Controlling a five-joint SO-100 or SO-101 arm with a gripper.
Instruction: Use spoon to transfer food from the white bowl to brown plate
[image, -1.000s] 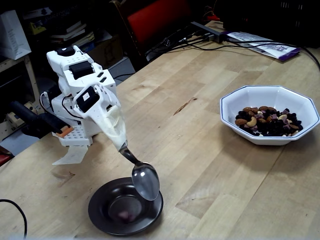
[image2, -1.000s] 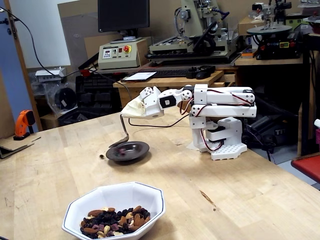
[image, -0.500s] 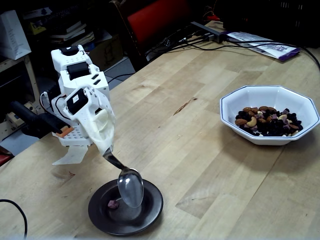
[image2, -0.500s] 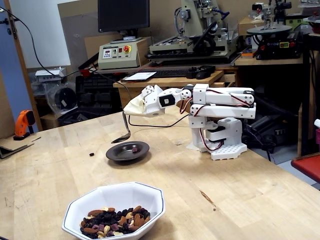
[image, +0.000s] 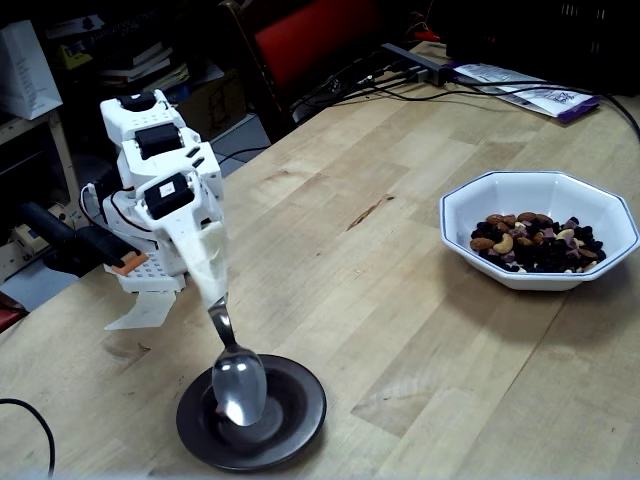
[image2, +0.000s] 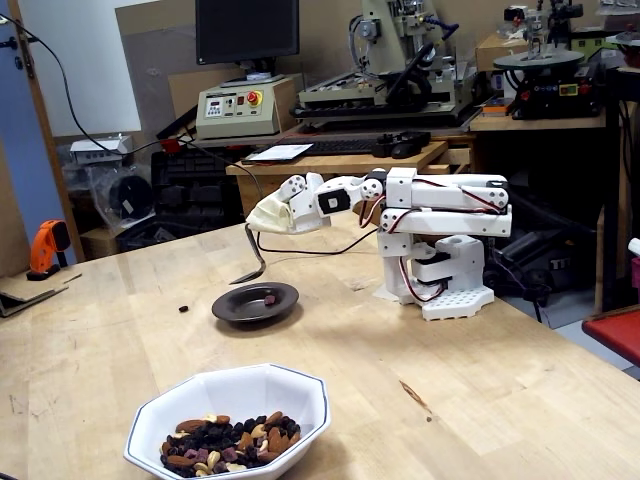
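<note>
Gripper (image: 215, 285) clamps the handle of one spoon (image: 238, 385), whose empty bowl hangs above one brown plate (image: 300, 400) at near left in this fixed view. One pinkish food piece (image2: 269, 297) lies on the plate; one dark stray bit (image2: 184, 308) sits on the table beside it. Judged step: unloading finished. Next: swing right to the one white bowl (image: 470, 210) for more food (image: 538, 242).

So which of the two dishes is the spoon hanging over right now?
The small dark brown plate, nearest the arm's base. The spoon hangs over it, while the white bowl sits far across the table.
</note>
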